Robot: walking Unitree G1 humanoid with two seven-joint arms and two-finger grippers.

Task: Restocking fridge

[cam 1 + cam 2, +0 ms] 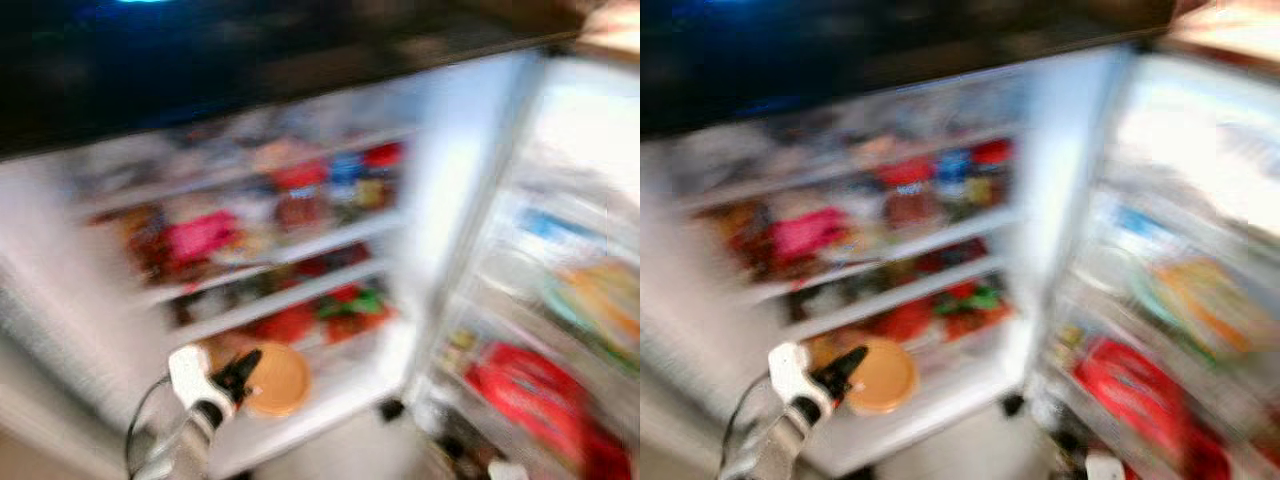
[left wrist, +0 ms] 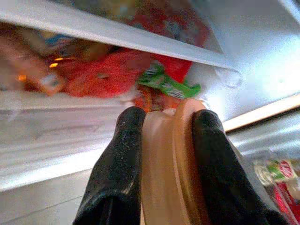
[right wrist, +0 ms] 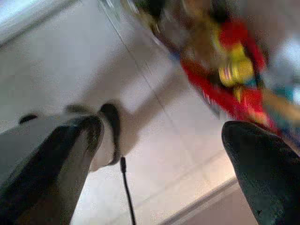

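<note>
before the open fridge [image 1: 300, 260], the left gripper [image 2: 164, 140] is clamping an orange lid [image 1: 277, 380], not yet shelved; the right gripper [image 3: 159, 159] is hanging apart.

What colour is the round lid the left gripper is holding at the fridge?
Tan-orange. The lid shows best in the left wrist view, pinched between the left gripper fingers.

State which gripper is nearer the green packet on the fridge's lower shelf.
Left. The left gripper, shut on a tan round lid, is raised just below the green packet. The right gripper hangs open over the floor, away from the shelves.
</note>
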